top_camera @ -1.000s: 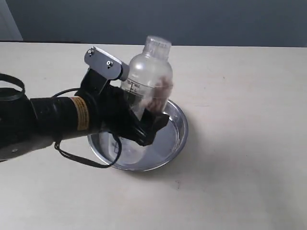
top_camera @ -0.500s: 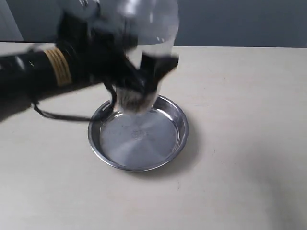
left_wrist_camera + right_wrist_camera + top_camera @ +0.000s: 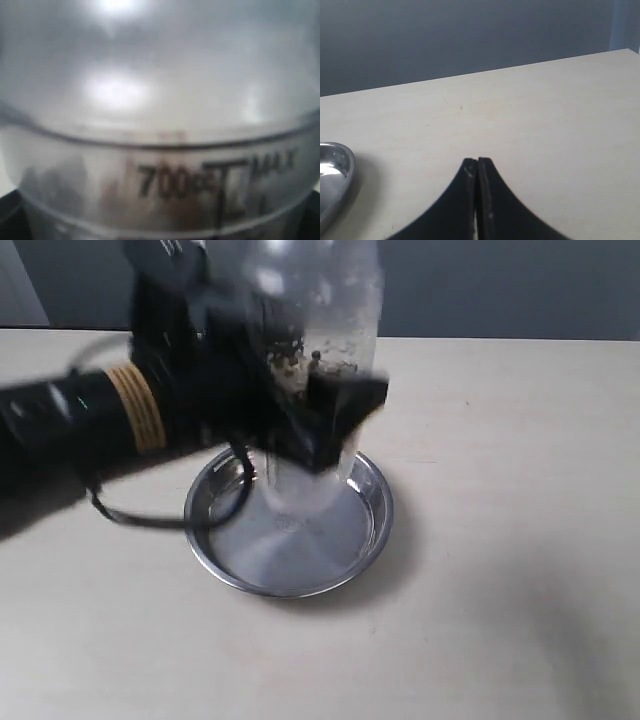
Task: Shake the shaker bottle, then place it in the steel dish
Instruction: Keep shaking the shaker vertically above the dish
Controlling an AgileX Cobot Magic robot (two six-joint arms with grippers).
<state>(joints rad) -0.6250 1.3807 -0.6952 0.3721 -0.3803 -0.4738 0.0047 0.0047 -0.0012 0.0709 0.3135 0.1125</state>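
Observation:
The clear shaker bottle (image 3: 318,310) is held upright and blurred in the air above the steel dish (image 3: 369,532), brownish bits flung about inside it. My left gripper (image 3: 305,425) is shut on the bottle's body, black fingers wrapped around its middle. In the left wrist view the bottle (image 3: 160,125) fills nearly the whole picture, with "700" and "MAX" marks and brownish bits showing; the black fingertips show in the lower corners there. My right gripper (image 3: 478,161) is shut and empty, low over the bare table, with the dish's rim (image 3: 340,175) at the picture's edge. It does not show in the exterior view.
The pale wooden table (image 3: 500,540) stretches around the dish. A dark grey wall (image 3: 480,285) runs behind the far edge. The left arm's black cable (image 3: 140,518) loops down beside the dish.
The bottle was low in the dish a second ago, then was lifted sharply. Since half a second ago it has dropped slightly and the bits have scattered upward inside it.

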